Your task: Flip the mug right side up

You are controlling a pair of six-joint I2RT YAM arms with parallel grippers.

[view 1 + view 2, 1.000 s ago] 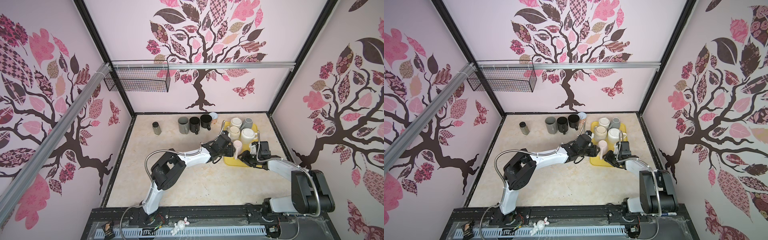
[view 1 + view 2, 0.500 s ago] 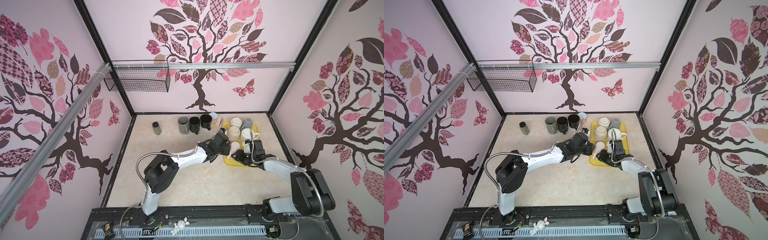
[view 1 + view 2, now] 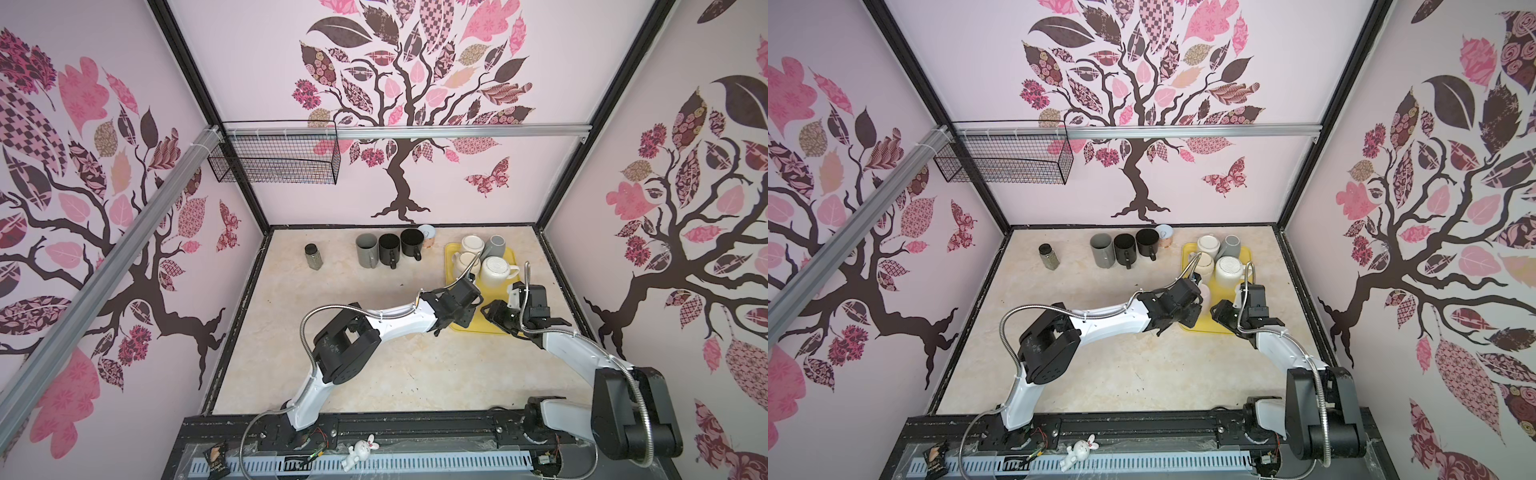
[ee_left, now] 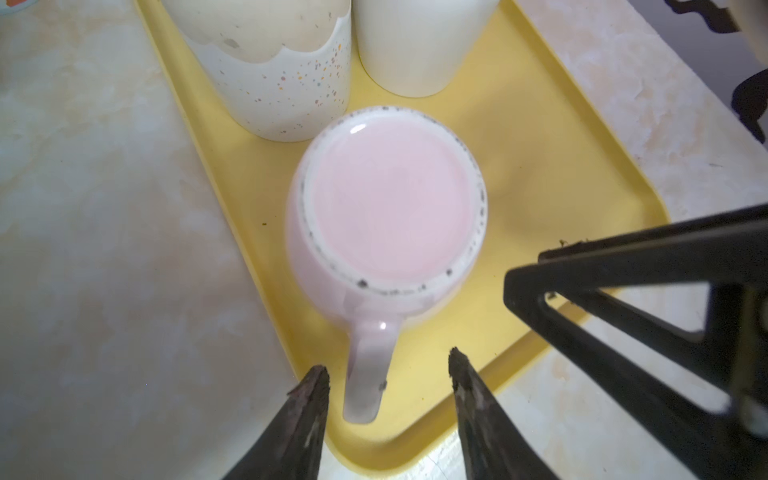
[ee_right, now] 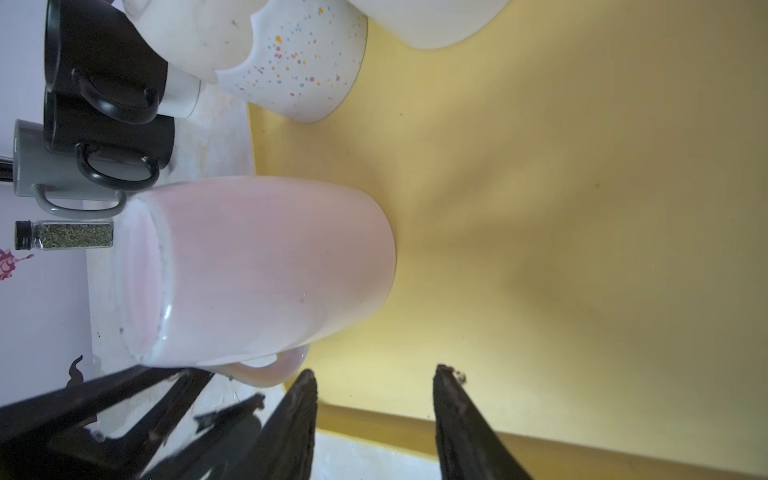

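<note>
Pink mug (image 4: 390,208) stands upside down on the yellow tray (image 4: 540,145). It is glossy ceramic, its pale foot ring flecked dark. I see the left gripper (image 4: 387,363) released, jaws straddling the loop handle with gaps either side. Right gripper (image 5: 376,370) released and empty, beside the mug over smooth tray.

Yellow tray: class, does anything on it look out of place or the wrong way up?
Yes: the pink mug stands upside down on the yellow tray, base up and rim down. Its handle points toward the open left gripper, which is not gripping it.
</note>
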